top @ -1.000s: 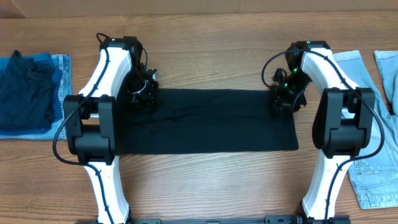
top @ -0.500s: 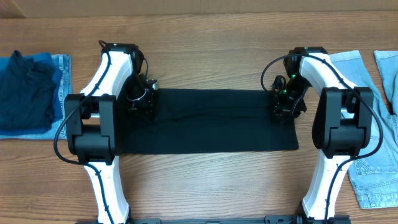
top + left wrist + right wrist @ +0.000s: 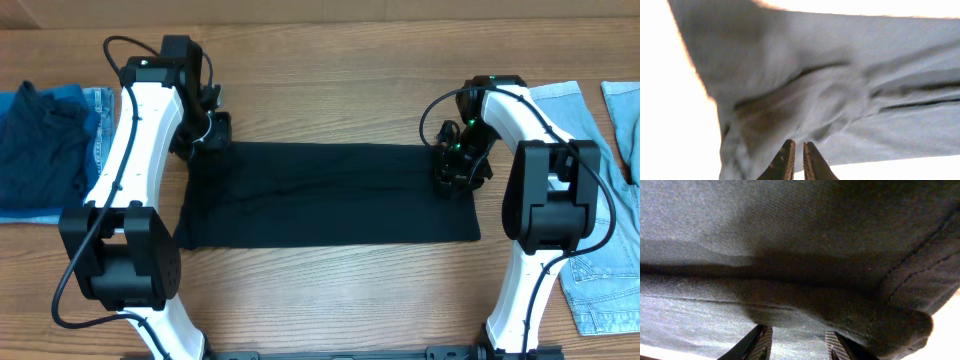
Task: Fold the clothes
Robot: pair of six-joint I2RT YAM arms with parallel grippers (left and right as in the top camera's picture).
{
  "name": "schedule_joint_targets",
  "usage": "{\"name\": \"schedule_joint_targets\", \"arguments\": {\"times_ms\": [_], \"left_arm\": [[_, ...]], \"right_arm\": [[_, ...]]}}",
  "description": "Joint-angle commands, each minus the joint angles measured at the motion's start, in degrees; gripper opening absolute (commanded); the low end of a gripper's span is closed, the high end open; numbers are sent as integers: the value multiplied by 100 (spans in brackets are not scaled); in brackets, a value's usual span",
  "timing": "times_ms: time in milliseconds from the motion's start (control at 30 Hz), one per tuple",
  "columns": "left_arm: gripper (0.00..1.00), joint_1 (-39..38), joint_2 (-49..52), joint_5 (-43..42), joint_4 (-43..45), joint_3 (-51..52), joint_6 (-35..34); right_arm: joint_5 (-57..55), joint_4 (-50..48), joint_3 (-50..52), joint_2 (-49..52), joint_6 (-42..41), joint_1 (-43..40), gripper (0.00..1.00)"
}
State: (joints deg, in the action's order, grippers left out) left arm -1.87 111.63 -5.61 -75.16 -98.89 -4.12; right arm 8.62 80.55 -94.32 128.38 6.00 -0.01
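The clothes (image 3: pixel 330 195), a black garment, lie flat as a wide rectangle across the middle of the table. My left gripper (image 3: pixel 208 135) hangs just beyond the garment's far left corner. In the left wrist view its jaws (image 3: pixel 798 147) stand almost together with nothing between them, and the blurred fabric (image 3: pixel 840 95) lies beyond them. My right gripper (image 3: pixel 455 170) sits on the garment's far right corner. Its jaws (image 3: pixel 799 332) are open over the cloth, and a thick fold (image 3: pixel 850 310) lies just ahead of the fingertips.
A dark navy garment (image 3: pixel 40 150) rests on a denim piece (image 3: pixel 98 110) at the left edge. More light-blue denim (image 3: pixel 600 250) lies at the right, under the right arm's base. The wooden table (image 3: pixel 330 60) shows beyond the garment.
My left arm has swung up and to the left, off the garment's far left corner. My right gripper has stayed at the far right corner.
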Motion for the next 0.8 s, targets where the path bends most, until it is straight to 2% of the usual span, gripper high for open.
{"name": "schedule_joint_targets", "arguments": {"times_ms": [0, 233, 500, 633, 767], "left_arm": [[21, 31, 66, 588, -103, 409, -850], [24, 302, 63, 457, 415, 1320, -1032], [25, 304, 63, 975, 210, 1360, -1025], [27, 302, 63, 929, 26, 1362, -1019], [28, 293, 63, 483, 151, 1366, -675]], "right_arm": [[-90, 13, 24, -107, -4, -37, 40], [-90, 76, 24, -107, -28, -37, 40], [-90, 72, 24, -107, -70, -37, 44], [-90, 72, 24, -107, -70, -37, 44], [-90, 79, 24, -107, -70, -37, 44]]}}
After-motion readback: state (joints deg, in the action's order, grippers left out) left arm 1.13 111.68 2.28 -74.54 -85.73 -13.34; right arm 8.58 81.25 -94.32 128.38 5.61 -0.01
